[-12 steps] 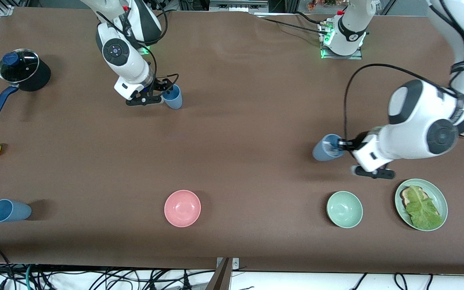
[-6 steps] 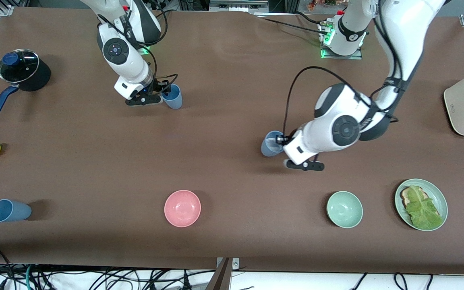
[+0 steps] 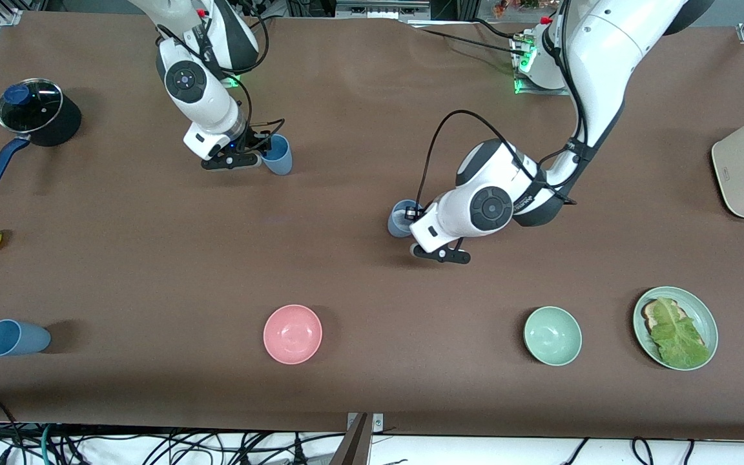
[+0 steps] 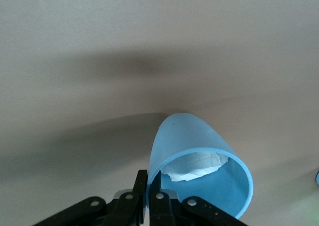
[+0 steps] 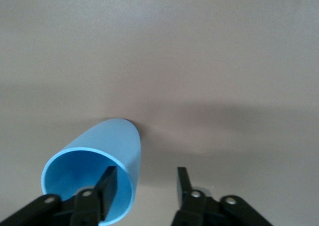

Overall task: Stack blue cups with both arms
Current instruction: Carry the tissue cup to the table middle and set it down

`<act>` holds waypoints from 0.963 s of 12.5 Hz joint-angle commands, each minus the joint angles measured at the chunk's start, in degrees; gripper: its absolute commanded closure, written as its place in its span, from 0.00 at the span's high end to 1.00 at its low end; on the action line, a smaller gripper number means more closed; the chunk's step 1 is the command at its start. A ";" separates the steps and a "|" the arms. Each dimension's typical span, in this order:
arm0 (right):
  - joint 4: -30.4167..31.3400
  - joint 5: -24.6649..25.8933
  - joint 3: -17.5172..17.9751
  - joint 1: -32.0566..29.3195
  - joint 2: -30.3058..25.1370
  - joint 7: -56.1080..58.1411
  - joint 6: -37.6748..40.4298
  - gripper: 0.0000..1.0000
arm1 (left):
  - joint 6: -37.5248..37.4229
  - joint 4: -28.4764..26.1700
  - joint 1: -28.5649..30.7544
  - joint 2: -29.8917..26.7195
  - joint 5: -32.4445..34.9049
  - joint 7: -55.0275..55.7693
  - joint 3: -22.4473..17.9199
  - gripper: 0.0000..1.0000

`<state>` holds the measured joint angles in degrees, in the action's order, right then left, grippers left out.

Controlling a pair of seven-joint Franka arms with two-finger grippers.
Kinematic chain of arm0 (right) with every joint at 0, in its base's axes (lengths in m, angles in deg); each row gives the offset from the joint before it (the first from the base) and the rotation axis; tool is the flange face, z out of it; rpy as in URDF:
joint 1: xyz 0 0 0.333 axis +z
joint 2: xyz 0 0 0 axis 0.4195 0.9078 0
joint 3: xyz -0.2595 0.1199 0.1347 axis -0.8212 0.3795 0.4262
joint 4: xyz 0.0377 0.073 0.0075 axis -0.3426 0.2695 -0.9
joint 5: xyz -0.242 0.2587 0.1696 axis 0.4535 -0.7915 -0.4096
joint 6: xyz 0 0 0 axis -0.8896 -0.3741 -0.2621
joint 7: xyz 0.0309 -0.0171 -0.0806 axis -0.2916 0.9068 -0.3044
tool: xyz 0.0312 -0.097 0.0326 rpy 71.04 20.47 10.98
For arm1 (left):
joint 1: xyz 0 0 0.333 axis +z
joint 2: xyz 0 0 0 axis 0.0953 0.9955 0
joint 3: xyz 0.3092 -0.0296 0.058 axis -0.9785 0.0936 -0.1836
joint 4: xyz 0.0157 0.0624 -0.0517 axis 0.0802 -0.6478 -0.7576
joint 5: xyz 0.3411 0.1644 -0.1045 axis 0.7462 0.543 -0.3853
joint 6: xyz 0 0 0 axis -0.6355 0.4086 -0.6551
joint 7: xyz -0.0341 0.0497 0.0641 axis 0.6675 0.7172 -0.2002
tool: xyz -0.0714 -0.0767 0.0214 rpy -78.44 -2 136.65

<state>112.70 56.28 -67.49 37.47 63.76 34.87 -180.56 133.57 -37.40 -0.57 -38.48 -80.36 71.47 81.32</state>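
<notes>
No text or label seems readable — on anything here.

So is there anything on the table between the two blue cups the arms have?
No. In the front view, only bare brown table lies between the cup at the right gripper and the cup the left gripper carries.

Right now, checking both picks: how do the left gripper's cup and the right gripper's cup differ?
The left gripper's cup holds white paper; the right gripper's cup looks empty. The left gripper is shut on its cup's rim; the right gripper is open, one finger inside its cup. Both are blue tumblers.
</notes>
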 commanded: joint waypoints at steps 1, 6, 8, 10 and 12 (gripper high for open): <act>0.86 -0.90 0.60 -0.36 -0.04 -0.13 -1.64 0.38 | 1.07 0.09 -1.61 0.98 -0.37 0.19 -0.92 0.00; 0.86 -0.90 1.30 -0.36 0.40 -0.13 -2.43 0.27 | 0.99 0.09 -2.41 0.64 -0.37 0.10 -1.90 1.00; 0.86 -0.98 1.30 -0.36 0.40 -0.22 -2.43 0.15 | 0.20 0.27 -1.88 -0.41 -0.37 0.10 -1.89 1.00; 0.86 -0.90 1.30 -0.36 0.31 -0.22 -2.34 0.00 | -4.25 0.96 -1.18 -4.53 -0.37 0.01 -1.81 1.00; 0.78 -0.90 1.30 -0.36 -0.30 -0.22 -1.47 0.00 | -9.54 1.23 0.66 -9.89 -0.37 -0.07 -1.81 1.00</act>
<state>112.70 56.16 -66.81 37.49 64.45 34.84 -181.98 128.67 -35.23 -1.41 -41.74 -80.36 71.48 79.92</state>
